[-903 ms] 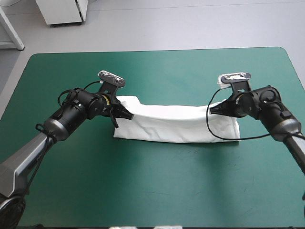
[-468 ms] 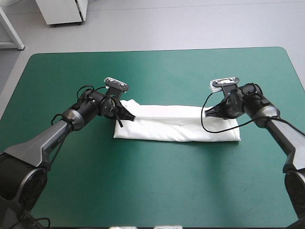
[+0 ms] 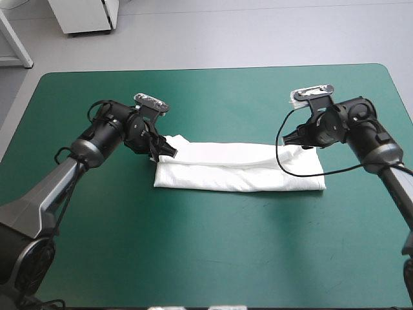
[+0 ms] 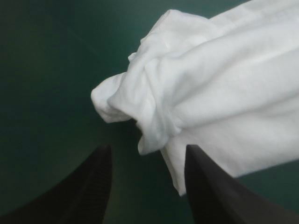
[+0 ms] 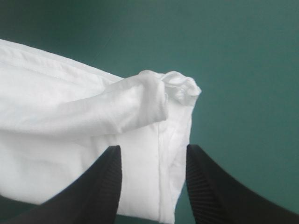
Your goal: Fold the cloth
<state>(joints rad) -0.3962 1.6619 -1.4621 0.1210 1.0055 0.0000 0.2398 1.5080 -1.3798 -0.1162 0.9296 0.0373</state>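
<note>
The left gripper (image 3: pixel 166 151) stands open, its two black fingers (image 4: pixel 88 186) well apart with nothing between them. The bunched end of the T-shirt (image 4: pixel 219 88) lies just ahead of its fingertips, one small flap hanging toward the gap. The right gripper (image 3: pixel 292 141) is open too and holds nothing; its fingers (image 5: pixel 100 186) are spread over the other end of the T-shirt (image 5: pixel 70 121), which shows under and ahead of them, lying loose rather than pinched.

Between the two grippers the T-shirt (image 3: pixel 239 168) lies as a long, narrow folded band on the tabletop (image 3: pixel 213 258); around it and beyond each gripper only the teal-green cover shows.

The cloth is soft, matte white knit. Ahead of the left gripper it is gathered into rounded, puckered rolls. Ahead of the right gripper a sleeve-like fold ends in a small crumpled knob, with a stitched seam running back toward the fingers. In the high view the band's near edge is straight and its far edge is a thicker rolled fold.

Earlier the band's two ends sat raised at the fingertips and the cloth looked fuller. Just before, both grippers were closed at the ends. Now both grippers have opened, still near the ends, and the band lies flat where it was just before.
</note>
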